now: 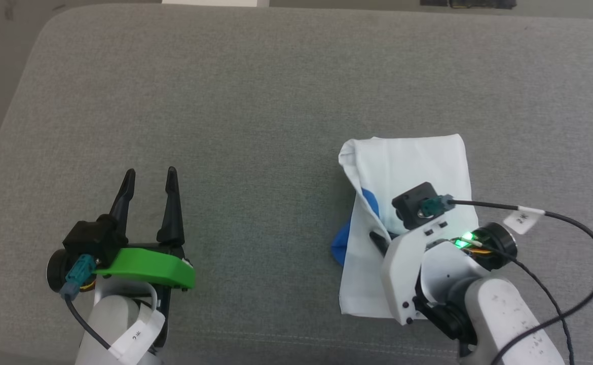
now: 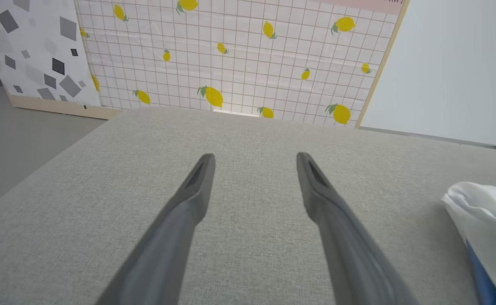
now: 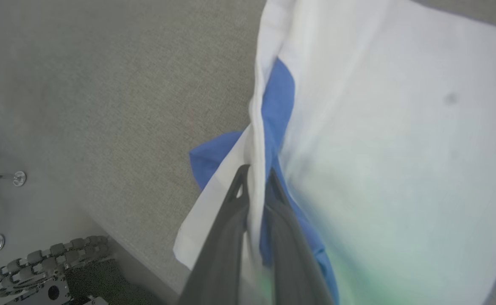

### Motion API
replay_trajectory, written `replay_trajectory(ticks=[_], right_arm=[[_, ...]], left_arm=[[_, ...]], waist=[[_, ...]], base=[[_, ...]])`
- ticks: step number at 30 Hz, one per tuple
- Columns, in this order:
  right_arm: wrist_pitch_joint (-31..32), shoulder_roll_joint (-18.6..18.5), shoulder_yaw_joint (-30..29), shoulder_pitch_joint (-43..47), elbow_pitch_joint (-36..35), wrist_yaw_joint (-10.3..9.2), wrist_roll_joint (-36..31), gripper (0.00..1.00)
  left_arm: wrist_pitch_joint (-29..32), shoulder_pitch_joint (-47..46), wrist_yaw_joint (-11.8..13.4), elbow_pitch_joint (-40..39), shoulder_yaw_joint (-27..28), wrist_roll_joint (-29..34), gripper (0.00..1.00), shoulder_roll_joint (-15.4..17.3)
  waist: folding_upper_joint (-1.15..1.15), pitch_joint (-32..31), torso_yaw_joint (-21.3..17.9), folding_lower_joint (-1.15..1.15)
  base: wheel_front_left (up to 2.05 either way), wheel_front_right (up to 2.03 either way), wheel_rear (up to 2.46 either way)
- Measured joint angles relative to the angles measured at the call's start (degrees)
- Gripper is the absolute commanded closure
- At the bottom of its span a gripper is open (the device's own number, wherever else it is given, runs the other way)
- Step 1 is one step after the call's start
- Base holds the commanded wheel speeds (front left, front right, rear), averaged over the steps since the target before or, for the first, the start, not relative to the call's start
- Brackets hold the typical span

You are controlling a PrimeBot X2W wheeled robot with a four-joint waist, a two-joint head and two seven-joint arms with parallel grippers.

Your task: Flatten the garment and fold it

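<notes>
Status: right gripper (image 3: 257, 174) clamped on the garment (image 1: 413, 162), pinching its white folded edge next to a blue sleeve (image 3: 277, 97) poking out. It lies folded in a rough rectangle on the grey cushion (image 1: 251, 101), right of centre in head view; left gripper (image 1: 150, 173) spread, holding nothing, over bare cushion well apart.

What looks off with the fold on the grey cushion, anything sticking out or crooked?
The shirt is folded into a rough rectangle, but a bit of blue sleeve pokes out of its left edge, which is bunched rather than flat. The right tool is shut on that edge.
</notes>
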Motion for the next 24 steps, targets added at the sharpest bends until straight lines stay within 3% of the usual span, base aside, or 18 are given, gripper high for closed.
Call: replay_trajectory(ticks=[4, 5, 6, 7, 12, 17, 24], right_arm=[[-0.1, 0.0, 1.4, -2.2, 6.1, 0.00, 1.0, 1.00], [-0.2, 0.0, 1.4, -2.6, 7.1, 0.00, 1.3, 0.77], [-0.5, 0.0, 1.6, -2.9, 8.1, 0.00, 1.6, 0.42], [-1.0, 0.0, 1.7, -3.2, 8.8, 0.00, 2.1, 0.00], [-4.5, 0.0, 2.2, -3.6, 9.2, 0.00, 7.1, 0.00], [-13.7, 0.0, 0.7, -3.5, 3.7, 0.00, 13.8, 0.00], [-27.9, 0.0, -11.0, -0.5, -2.3, 0.00, 17.8, 0.00]], left_arm=[[0.0, 0.0, 0.0, 0.1, 0.0, 0.0, 0.00, 0.0], [0.0, 0.0, 0.0, 0.1, -0.1, 0.0, 0.00, 0.0], [0.0, 0.0, 0.0, 0.2, -0.2, 0.0, 0.00, 0.0], [0.0, 0.0, 0.0, 0.3, -0.3, 0.0, 0.00, 0.0], [0.0, 0.0, 0.0, 0.4, -0.3, 0.0, 0.00, 0.0], [0.0, 0.1, 0.0, 0.7, -0.3, 0.0, 0.00, -0.1], [0.0, 0.8, 0.0, 0.6, -0.6, 0.0, 0.00, -0.1]], waist=[[0.00, 0.8, 0.9, 0.00], [0.00, 0.9, 1.1, 0.01], [0.00, 1.0, 1.2, 0.00], [0.00, 1.1, 1.4, 0.00], [0.00, 0.7, 1.3, 0.01], [0.00, -0.7, 0.4, 0.01], [0.00, -2.3, -1.5, 0.00]], base=[[0.00, 0.00, 0.00], [0.00, 0.00, 0.00], [0.00, 0.00, 0.00], [0.00, 0.00, 0.00], [0.00, 0.00, 0.00], [0.00, 0.00, 0.00], [0.00, 0.00, 0.00]])
